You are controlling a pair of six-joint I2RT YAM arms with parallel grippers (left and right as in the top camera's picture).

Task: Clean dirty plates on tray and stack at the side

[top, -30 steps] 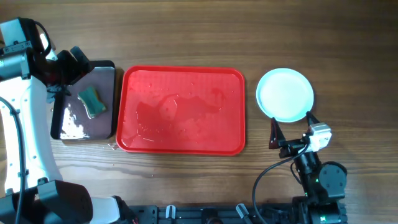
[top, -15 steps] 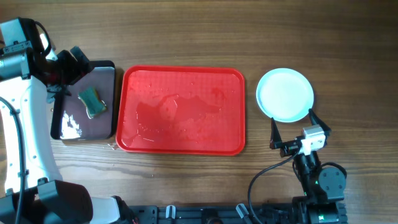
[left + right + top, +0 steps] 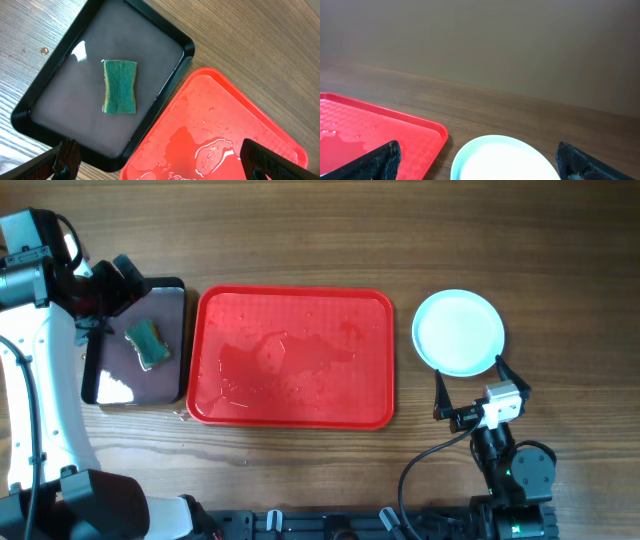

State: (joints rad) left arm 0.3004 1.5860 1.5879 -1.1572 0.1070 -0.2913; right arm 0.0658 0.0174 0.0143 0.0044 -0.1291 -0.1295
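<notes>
The red tray [image 3: 290, 310] lies in the middle of the table, wet, with no plates on it. It also shows in the left wrist view [image 3: 260, 125] and the right wrist view [image 3: 380, 130]. A pale mint-white plate stack [image 3: 459, 332] sits to the right of the tray, its top clean; it also shows in the right wrist view [image 3: 505, 160]. My right gripper [image 3: 469, 388] is open and empty just in front of the plates. My left gripper [image 3: 112, 302] is open and empty at the far left, above the black tray.
A narrow black tray [image 3: 110, 375] holding water lies left of the red tray. A green sponge [image 3: 148, 343] rests in it, also in the left wrist view [image 3: 119, 86]. Bare wooden table [image 3: 300, 230] surrounds everything.
My right gripper has turned a little in front of the plates. The left arm, sponge and trays have not moved.
</notes>
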